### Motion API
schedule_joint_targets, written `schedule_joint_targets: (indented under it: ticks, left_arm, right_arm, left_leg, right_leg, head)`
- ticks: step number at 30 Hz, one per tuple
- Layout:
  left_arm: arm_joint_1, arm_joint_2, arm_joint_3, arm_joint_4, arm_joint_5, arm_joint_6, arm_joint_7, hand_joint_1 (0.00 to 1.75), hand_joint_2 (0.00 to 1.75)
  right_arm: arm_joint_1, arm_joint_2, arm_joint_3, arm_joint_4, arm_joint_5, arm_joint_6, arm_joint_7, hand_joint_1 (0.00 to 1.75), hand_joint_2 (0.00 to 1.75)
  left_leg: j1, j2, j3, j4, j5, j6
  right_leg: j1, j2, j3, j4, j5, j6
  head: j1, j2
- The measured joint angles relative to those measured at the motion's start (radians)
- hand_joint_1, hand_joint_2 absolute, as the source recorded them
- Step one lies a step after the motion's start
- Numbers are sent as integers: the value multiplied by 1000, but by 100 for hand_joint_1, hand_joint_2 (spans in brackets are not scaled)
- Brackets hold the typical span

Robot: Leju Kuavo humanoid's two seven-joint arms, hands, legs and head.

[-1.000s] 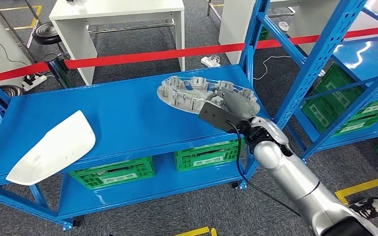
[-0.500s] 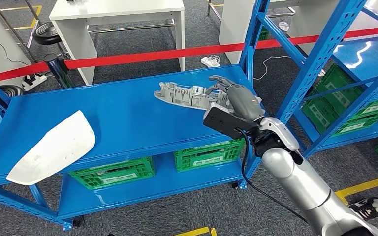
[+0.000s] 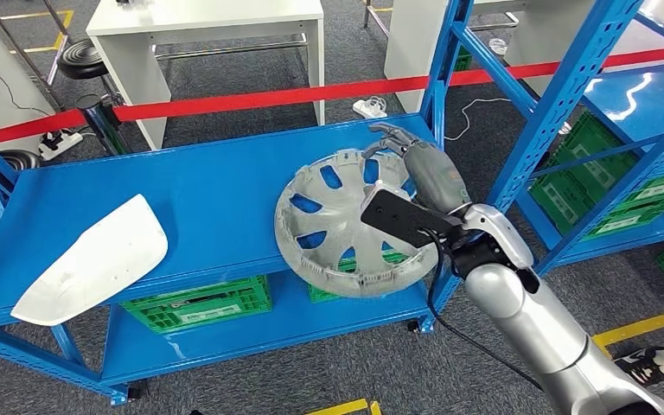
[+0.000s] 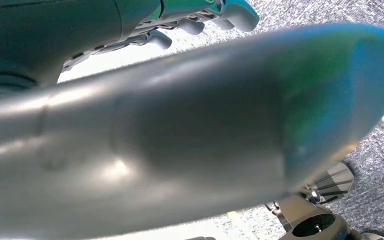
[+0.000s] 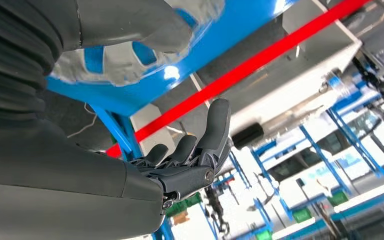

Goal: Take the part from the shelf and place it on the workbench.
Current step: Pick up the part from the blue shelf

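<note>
1. One grey plastic spoked wheel cover (image 3: 339,223), tilted up at the blue metal shelf's (image 3: 207,199) front edge: I judge it light, stiff, slick.
2. My right hand (image 3: 424,169) is open beside its far rim; spoke openings give the surest hold.
3. Left hand (image 4: 200,20): I can't tell.

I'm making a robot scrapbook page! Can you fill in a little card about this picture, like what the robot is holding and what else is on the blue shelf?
Holding: nothing; the grey wheel cover is tipped up on edge, spokes showing
Which hand: right hand, open beside the cover's rim
Where: over the front edge of the blue shelf
Also on shelf: white curved panel, at the left
Below: green crates
Behind: red barrier tape
</note>
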Motion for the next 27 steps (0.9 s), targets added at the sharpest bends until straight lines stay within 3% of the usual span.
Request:
schedule_joint_targets:
  ticks: [5, 10, 14, 20, 27]
  left_arm:
    - [0, -1, 0, 0, -1, 0, -4, 0, 0]
    - [-1, -2, 0, 0, -3, 0, -4, 0, 0]
    - [-2, -2, 0, 0, -3, 0, 2, 0, 0]
    - [-1, -1, 0, 0, -4, -2, 5, 0, 0]
    - [-1, -1, 0, 0, -4, -8, 7, 0, 0]
  right_arm:
    - [-1, -5, 0, -19, 18, -20, 5, 175, 175]
    - [-1, -13, 0, -6, -18, 26, 63, 173, 175]
    - [-4, -14, 0, 84, -47, 73, 98, 0, 175]
    - [-18, -11, 6, 302, -30, 79, 113, 0, 175]
    - [-18, -1, 6, 379, -22, 78, 115, 0, 175]
  left_leg:
    - [0, 0, 0, 0, 0, 0]
    - [0, 0, 0, 0, 0, 0]
    - [0, 0, 0, 0, 0, 0]
    - [0, -2, 0, 0, 0, 0]
    - [0, -2, 0, 0, 0, 0]
  right_leg:
    - [0, 0, 0, 0, 0, 0]
    - [0, 0, 0, 0, 0, 0]
    - [0, 0, 1, 0, 0, 0]
    - [0, -1, 1, 0, 0, 0]
    - [0, -1, 1, 0, 0, 0]
  head:
    - [0, 0]
    - [0, 0]
    - [0, 0]
    - [0, 0]
    - [0, 0]
